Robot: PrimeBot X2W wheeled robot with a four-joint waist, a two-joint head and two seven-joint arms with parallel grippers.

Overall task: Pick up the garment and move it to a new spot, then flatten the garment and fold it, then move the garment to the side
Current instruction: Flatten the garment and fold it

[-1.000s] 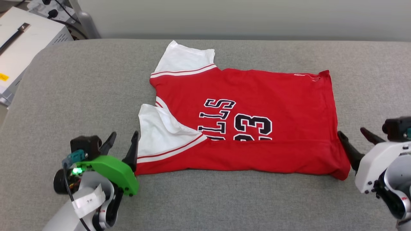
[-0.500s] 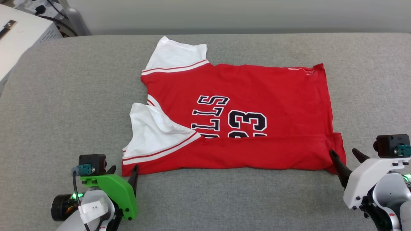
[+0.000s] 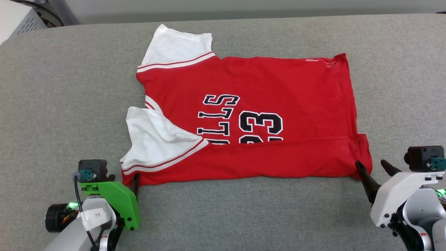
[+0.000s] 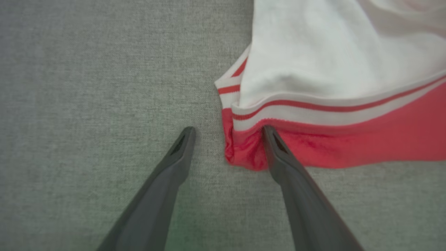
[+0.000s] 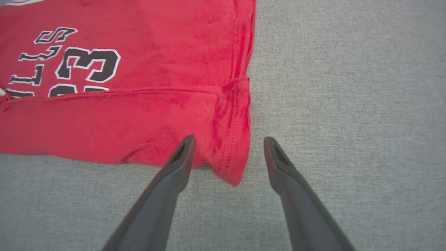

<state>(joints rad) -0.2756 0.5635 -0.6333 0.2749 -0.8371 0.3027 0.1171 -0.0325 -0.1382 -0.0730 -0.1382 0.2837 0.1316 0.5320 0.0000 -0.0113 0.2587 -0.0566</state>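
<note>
On the grey padded surface (image 3: 62, 104), the garment (image 3: 264, 115) is laid sideways, print up, its near long edge already turned over the lettering (image 3: 219, 116), so folding is judged to be in hand. The left gripper (image 4: 227, 129) is spread empty at the near corner below the white sleeve (image 3: 156, 139), one finger (image 4: 275, 146) touching red cloth, and the right gripper (image 3: 370, 163) is spread empty astride the near hem corner (image 5: 237, 167). Both corners would next need to be pinched and carried evenly toward the far edge, so that the fold is kept straight.
</note>
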